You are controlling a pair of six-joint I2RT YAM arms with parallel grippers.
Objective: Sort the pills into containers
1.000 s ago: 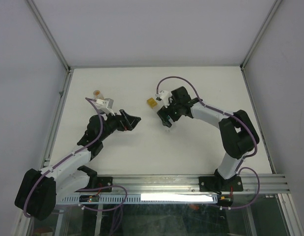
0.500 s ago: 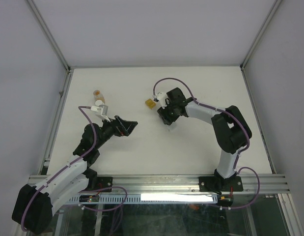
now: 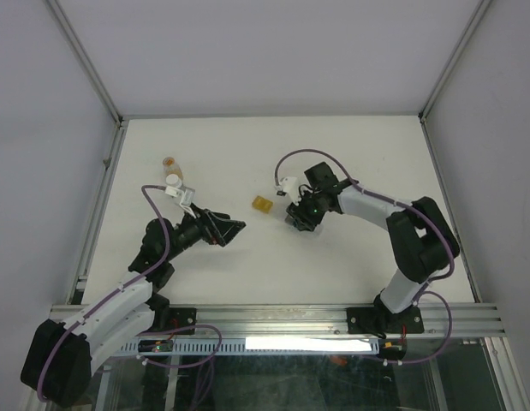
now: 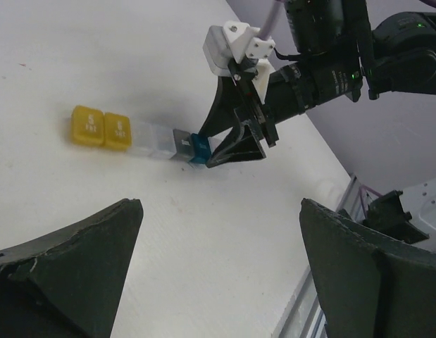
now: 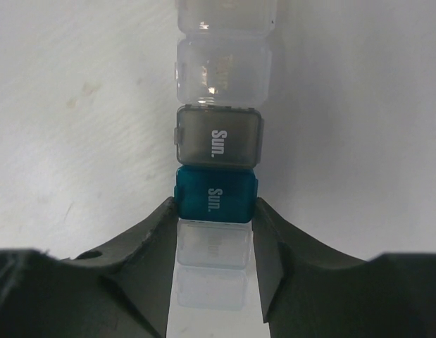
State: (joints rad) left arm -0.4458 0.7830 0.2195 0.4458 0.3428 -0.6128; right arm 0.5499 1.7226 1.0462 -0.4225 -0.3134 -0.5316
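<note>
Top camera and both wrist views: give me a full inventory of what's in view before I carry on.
pill organiser strip: one; two yellow compartments at one end, then clear, one grey, one teal, more clear; flat on the table, mid-table between the arms.
amber item: one; amber-orange; far left of the table; too small to identify.
white piece: one; white; just nearer than the amber item; too small to identify.
table: one; white; walled in grey.
left hand: one; black; open and empty, left of the strip.
right hand: one; black; closed on the strip's sides at the teal compartment.
</note>
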